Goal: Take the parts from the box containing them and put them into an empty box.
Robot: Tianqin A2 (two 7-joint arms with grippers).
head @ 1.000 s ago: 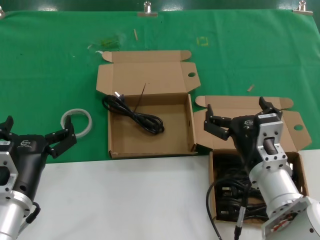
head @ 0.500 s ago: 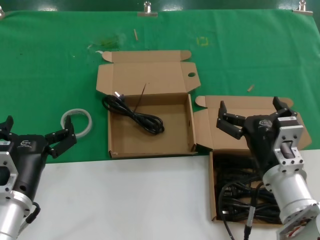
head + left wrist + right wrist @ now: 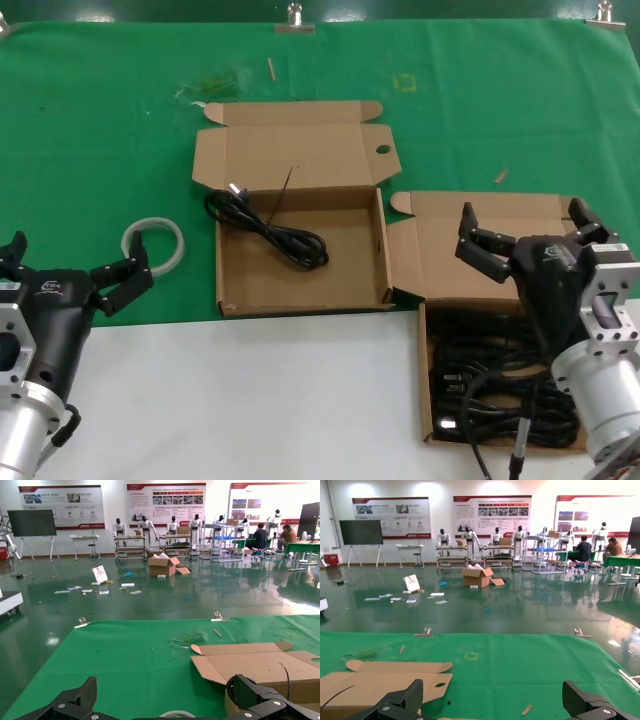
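At the left edge of the worktop (image 3: 250, 400) the left gripper (image 3: 68, 270) hangs low with its jaws spread apart and nothing between them. Just beside it, on the green cloth (image 3: 100, 130), lies a pale tape ring (image 3: 154, 244).

Near the middle of the worktop stands the first cardboard box (image 3: 300, 300), its lid folded back toward the far edge. One black power cord (image 3: 268, 230) lies inside it, with the plug end draped over the left wall.

Toward the right edge, touching the first box at its corner, stands the second cardboard box (image 3: 424, 400), also with the lid open. It holds a pile of black power cords (image 3: 495, 385), tangled together. The right gripper (image 3: 535, 235) is above the far part of this box, in front of its lid; the jaws are wide open and hold nothing.
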